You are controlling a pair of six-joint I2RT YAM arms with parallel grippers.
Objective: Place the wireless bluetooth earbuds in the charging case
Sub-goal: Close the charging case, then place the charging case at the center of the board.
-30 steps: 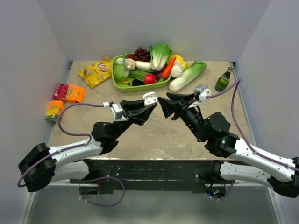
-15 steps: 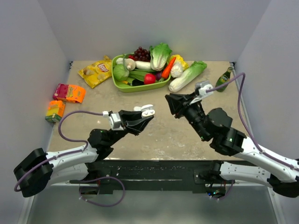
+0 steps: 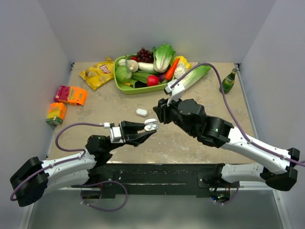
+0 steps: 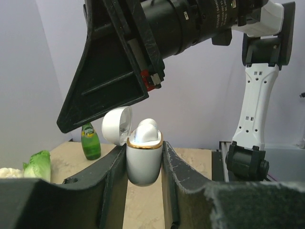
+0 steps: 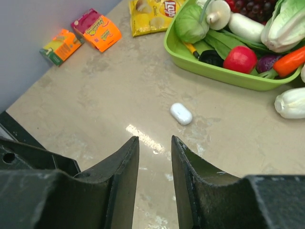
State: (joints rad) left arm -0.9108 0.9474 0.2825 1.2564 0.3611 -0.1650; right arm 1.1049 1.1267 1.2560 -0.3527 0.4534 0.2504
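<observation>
The left gripper (image 4: 144,151) is out in front of the green tray (image 5: 220,76), on the side where the arms start. Its two fingers are squeezed tight on the white charging case (image 4: 142,168) and hold it standing up, in the air above the table (image 5: 95,95). The case's round lid (image 4: 116,128) is flipped open and leans back. A white earbud (image 4: 147,130) sits in the top of the case and pokes up a bit; how many buds are inside I cannot tell. The right gripper (image 5: 154,141) hangs between the tray and the held case, close above the open lid. Its fingers are apart and have nothing between them. A second white case (image 5: 181,114), closed, lies flat on the table just in front of the tray, nearer to the tray than the held case is.
</observation>
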